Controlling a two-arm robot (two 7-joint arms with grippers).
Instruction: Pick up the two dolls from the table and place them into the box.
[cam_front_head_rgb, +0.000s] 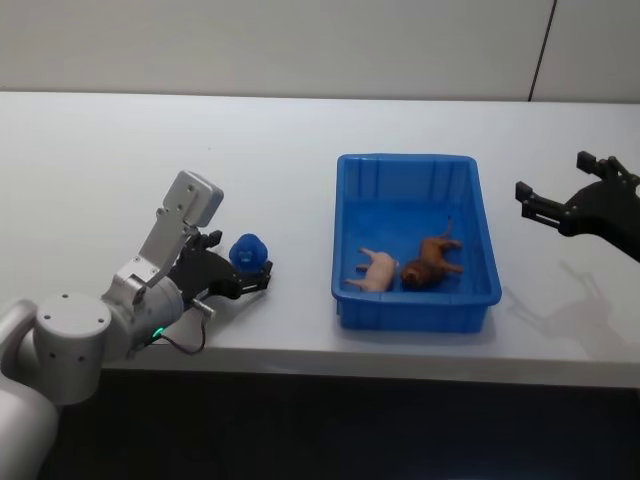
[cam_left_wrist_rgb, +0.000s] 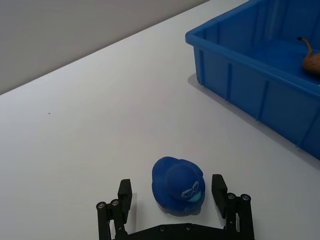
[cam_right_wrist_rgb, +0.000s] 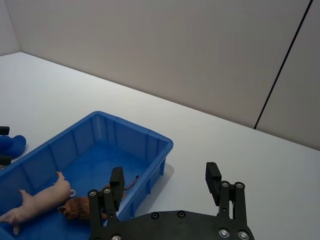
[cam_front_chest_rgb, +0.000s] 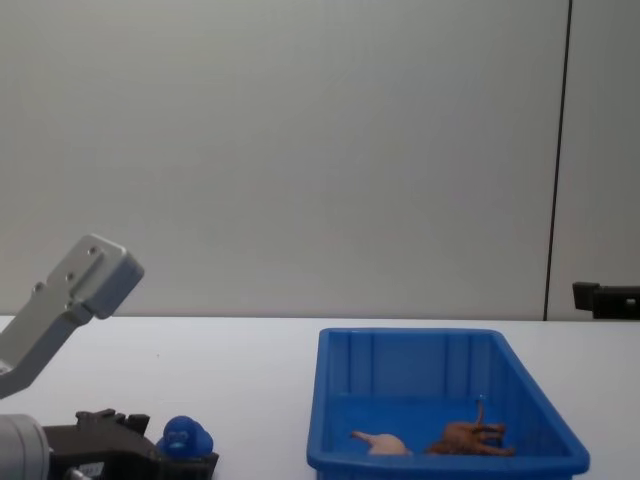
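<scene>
While blue doll (cam_left_wrist_rgb: 178, 186) sits on table (cam_front_head_rgb: 120, 150), well left of box (cam_front_head_rgb: 345, 230), left hand (cam_left_wrist_rgb: 172, 200) brackets it: fingers (cam_left_wrist_rgb: 125, 192) wide, one each side, not touching, doll between them. Judged: set for closing, grasp not yet made. Brown doll (cam_front_head_rgb: 428, 262) and pink doll (cam_front_head_rgb: 376, 270) lie touching in box near end, so those two judged delivered. Right hand (cam_front_head_rgb: 548, 205) hovers open right of box, above table, holding nothing, apparently idle.

In the left wrist view the box (cam_left_wrist_rgb: 260, 75) runs off the edge, so the brown animal (cam_left_wrist_rgb: 311, 61) shows just a sliver. In the chest view the right gripper (cam_front_chest_rgb: 605, 298) is cut off by the edge.
</scene>
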